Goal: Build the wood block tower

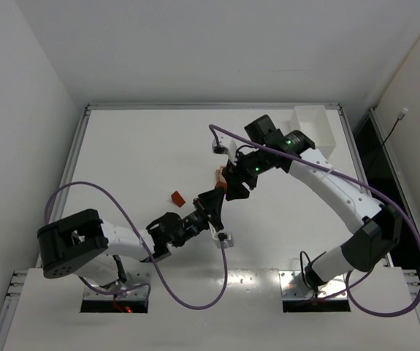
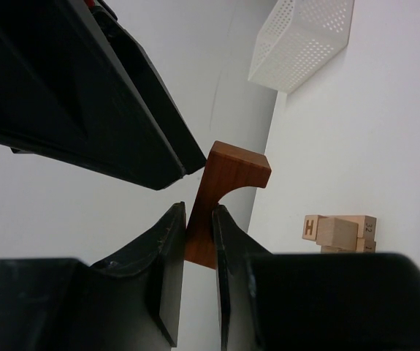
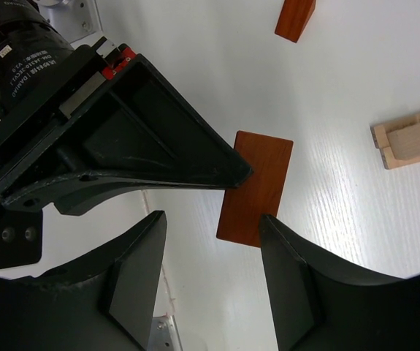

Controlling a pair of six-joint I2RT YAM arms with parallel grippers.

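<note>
My left gripper (image 2: 199, 216) is shut on a reddish-brown arch block (image 2: 228, 175) and holds it above the table at mid-table (image 1: 215, 199). My right gripper (image 3: 210, 219) stands open around the same arch block (image 3: 257, 186). Its right finger (image 3: 297, 281) is close to the block's end and its left finger (image 3: 133, 270) is well clear. In the top view the right gripper (image 1: 233, 189) meets the left one nose to nose. A low stack of pale tan wood blocks (image 2: 339, 232), one marked H, sits just beyond, and appears at the edge of the right wrist view (image 3: 410, 139).
A second reddish-brown block (image 1: 177, 197) lies on the table left of the grippers, also at the top of the right wrist view (image 3: 295, 18). A white perforated bin (image 1: 315, 128) stands at the back right corner (image 2: 301, 36). Purple cables loop near both arms.
</note>
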